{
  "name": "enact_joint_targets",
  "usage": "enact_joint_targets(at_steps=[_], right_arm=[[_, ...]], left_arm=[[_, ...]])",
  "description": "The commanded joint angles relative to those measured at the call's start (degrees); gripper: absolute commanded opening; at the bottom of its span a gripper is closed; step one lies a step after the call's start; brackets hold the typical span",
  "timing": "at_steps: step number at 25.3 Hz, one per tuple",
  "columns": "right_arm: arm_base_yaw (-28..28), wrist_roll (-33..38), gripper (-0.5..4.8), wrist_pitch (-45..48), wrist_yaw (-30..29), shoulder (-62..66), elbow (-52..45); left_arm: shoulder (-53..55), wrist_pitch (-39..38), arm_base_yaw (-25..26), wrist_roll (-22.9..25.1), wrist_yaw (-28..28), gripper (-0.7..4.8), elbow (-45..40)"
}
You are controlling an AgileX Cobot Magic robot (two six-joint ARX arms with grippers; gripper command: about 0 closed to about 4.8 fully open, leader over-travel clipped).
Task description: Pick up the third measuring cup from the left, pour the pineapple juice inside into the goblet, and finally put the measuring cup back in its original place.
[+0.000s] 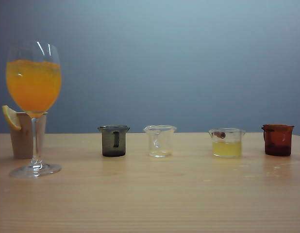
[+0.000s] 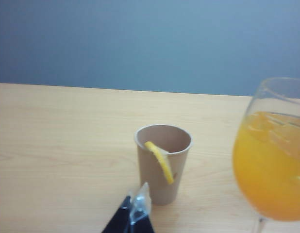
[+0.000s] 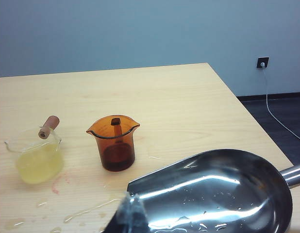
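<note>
Both grippers are raised at the near table edge: the right gripper (image 3: 126,213) has its fingers pressed together, empty, while the left gripper (image 2: 133,213) shows only tips, width unclear. Beyond the right one, the third measuring cup (image 1: 227,142) holds pale pineapple juice (image 1: 226,148) beside an amber cup (image 1: 277,140). Far left stands the goblet (image 1: 33,104), filled with orange drink.
</note>
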Motion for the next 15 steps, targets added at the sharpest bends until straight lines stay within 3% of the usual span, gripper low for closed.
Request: enact_joint_targets(at_steps=[1,7,10,15], right_arm=[[0.0,-0.35,-0.08,0.94,0.13,0.02,-0.09],[0.02,-0.52,-0.08,1.01,0.09,0.02,-0.07],[0.09,-0.5,-0.08,0.96,0.09,0.02,0.52],[0.42,-0.09,-0.09,-2.08,-0.17,0.31,9.27]], left_arm=[[0.0,0.33,0.07,0.02,-2.01,-0.04,0.07],[0.0,0.09,0.04,-0.26,-2.69,-0.04,0.09],[0.0,-0.02,0.04,-3.1,-2.71,-0.04,0.74],[0.02,-5.97,-0.02,-3.17,-1.86,-0.04,8.66]])
